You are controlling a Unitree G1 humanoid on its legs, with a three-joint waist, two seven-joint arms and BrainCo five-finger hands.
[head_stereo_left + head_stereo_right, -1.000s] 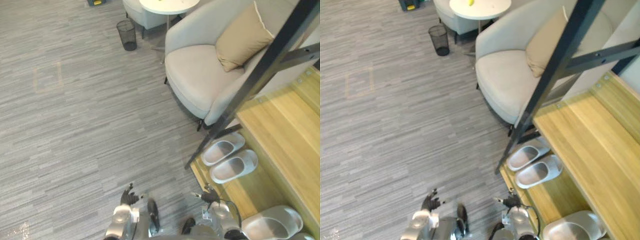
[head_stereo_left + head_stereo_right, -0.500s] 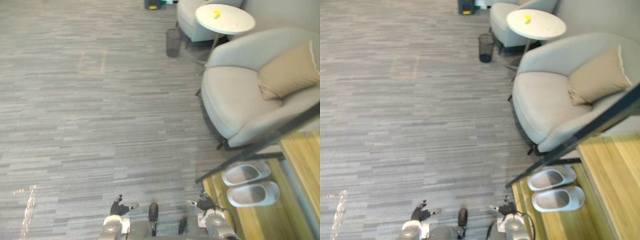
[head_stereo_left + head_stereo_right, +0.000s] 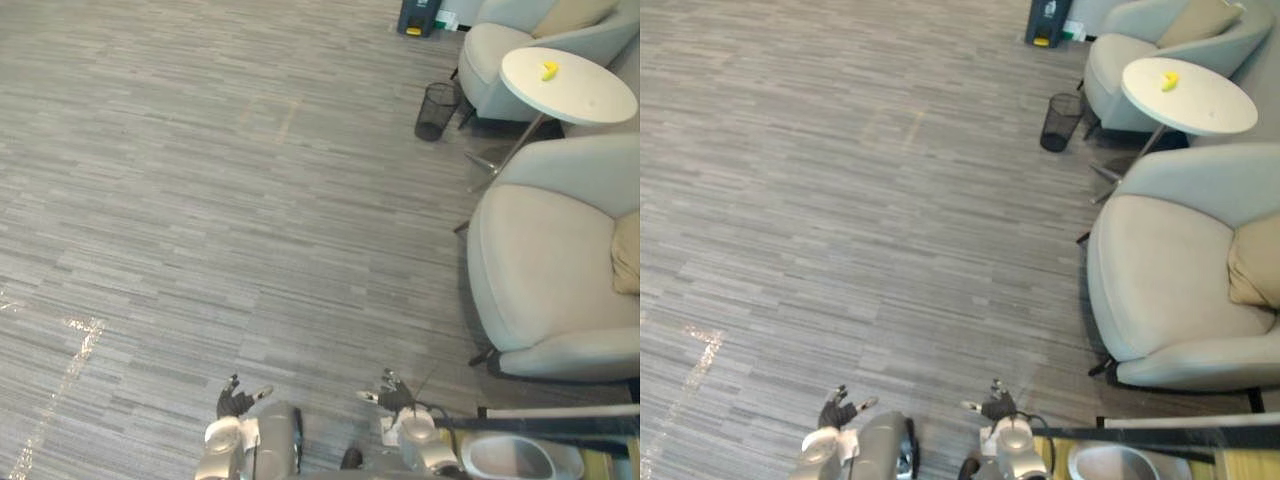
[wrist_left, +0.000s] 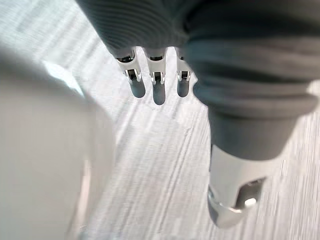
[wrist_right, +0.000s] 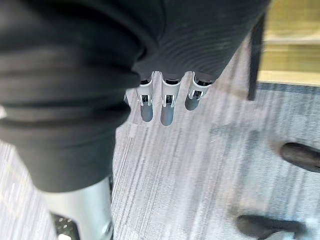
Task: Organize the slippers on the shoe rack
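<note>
One grey slipper (image 3: 520, 458) peeks in at the lower right corner, lying on the wooden shoe rack (image 3: 1243, 462) behind its black frame bar (image 3: 560, 425). My left hand (image 3: 236, 402) hangs low over the grey floor, far left of the rack. Its fingers (image 4: 158, 86) are straight and hold nothing. My right hand (image 3: 392, 391) hangs just left of the rack's corner. Its fingers (image 5: 167, 106) are also straight and empty, with the rack's wood (image 5: 292, 40) and black post (image 5: 256, 55) beyond them.
A grey armchair (image 3: 550, 260) stands at the right, right behind the rack. Farther back are a round white side table (image 3: 568, 85) with a small yellow thing (image 3: 548, 70), a mesh waste bin (image 3: 436, 110) and a second armchair (image 3: 500, 60). Grey plank floor (image 3: 200, 200) spreads to the left.
The camera has swung left, so the rack and the slippers have slid off to the lower right corner. Both hands hang open as before.
</note>
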